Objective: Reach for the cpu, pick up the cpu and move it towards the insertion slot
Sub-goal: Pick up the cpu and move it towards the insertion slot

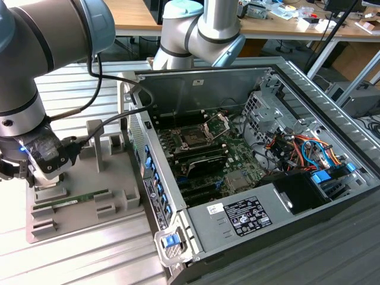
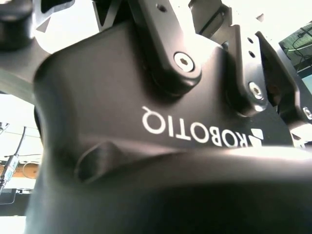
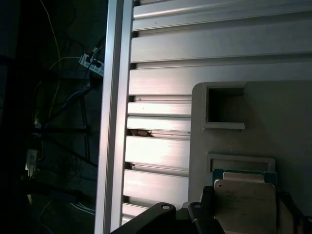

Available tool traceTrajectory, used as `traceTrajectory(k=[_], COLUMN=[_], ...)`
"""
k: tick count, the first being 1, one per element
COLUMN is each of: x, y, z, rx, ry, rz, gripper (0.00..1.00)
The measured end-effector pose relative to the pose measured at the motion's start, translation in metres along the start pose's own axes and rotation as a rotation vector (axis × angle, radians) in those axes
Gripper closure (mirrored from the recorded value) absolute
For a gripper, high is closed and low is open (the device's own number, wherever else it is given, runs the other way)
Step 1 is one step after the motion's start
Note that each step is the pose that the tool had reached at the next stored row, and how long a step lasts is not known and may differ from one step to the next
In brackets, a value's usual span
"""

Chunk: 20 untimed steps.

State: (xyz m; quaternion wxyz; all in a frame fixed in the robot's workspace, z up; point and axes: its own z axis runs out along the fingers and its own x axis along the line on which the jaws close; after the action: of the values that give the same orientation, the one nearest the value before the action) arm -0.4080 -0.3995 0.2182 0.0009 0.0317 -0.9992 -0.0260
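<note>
- The fingers [image 3: 204, 214] of the gripper [image 3: 246, 217] sit one against each side edge of the cpu [image 3: 243, 200] in the first wrist view. I can't spot a gap on either side, so I'd call it clamped on the chip. An edge grip makes sense, since it keeps the pads off the silvery lid.
- The cpu is right between the fingers, lying flat, with a sliver of its green board peeking out past the lid. It's either seated in its shallow pocket [image 3: 241, 162] in the grey fixture [image 3: 292, 122] or barely above it. Can't tell which.
- Just beyond the fingers there's another square cut-out [image 3: 224, 109] in the same fixture, presumably there to park parts at known spots.
- In the exterior view a memory stick [image 1: 71, 199] lies in its own groove, near the fingers on the side facing the computer case [image 1: 196, 77].
- The insertion slot [image 1: 193, 138] is well apart from the fingers, inside the open case. Its silver frame looks flipped up, so I'd guess it's ready to take the chip.
- Everything rests on a ribbed aluminium table [image 1: 71, 261]. Past its edge there are cables [image 3: 58, 97] in the dark, and wooden desks [image 1: 136, 15] with clutter stand behind the case. Looks like a lab.
</note>
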Motion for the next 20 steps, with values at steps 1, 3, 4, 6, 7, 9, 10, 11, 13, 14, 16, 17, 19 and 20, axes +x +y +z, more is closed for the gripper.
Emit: traceTrajectory(k=[1,3,4,6,7,9,10,11,13,14,16,17,19,20], x=[0.0,0.0,0.0,0.0,0.0,0.0,0.0,0.0,0.0,0.0,0.0,0.0,0.0,0.0], y=[0.0,0.0001,0.0001,0.0001,0.0002,0.0002,0.0003,0.0004,0.0004,0.0005,0.0007,0.0007,0.0009,0.0009], z=[-0.0004,-0.0013,-0.002,-0.0027,-0.003,-0.0051,-0.0058,-0.0069,-0.0087,-0.0102,-0.0135,-0.0143,-0.0169,-0.0176], rx=[0.0,0.0,-0.0001,-0.0001,-0.0001,0.0001,0.0,0.0,0.0,0.0,0.0,0.0,0.0,0.0], ry=[0.0,0.0,0.0,0.0,0.0,0.0001,0.0001,0.0001,0.0,0.0,0.0,-0.0001,-0.0001,0.0], rz=[0.0,0.0,0.0,0.0,0.0,0.0,0.0,0.0,0.0,0.0,0.0,0.0,0.0,0.0], gripper=[0.45,0.45,0.45,0.45,0.45,0.45,0.45,0.45,0.45,0.45,0.45,0.45,0.45,0.45])
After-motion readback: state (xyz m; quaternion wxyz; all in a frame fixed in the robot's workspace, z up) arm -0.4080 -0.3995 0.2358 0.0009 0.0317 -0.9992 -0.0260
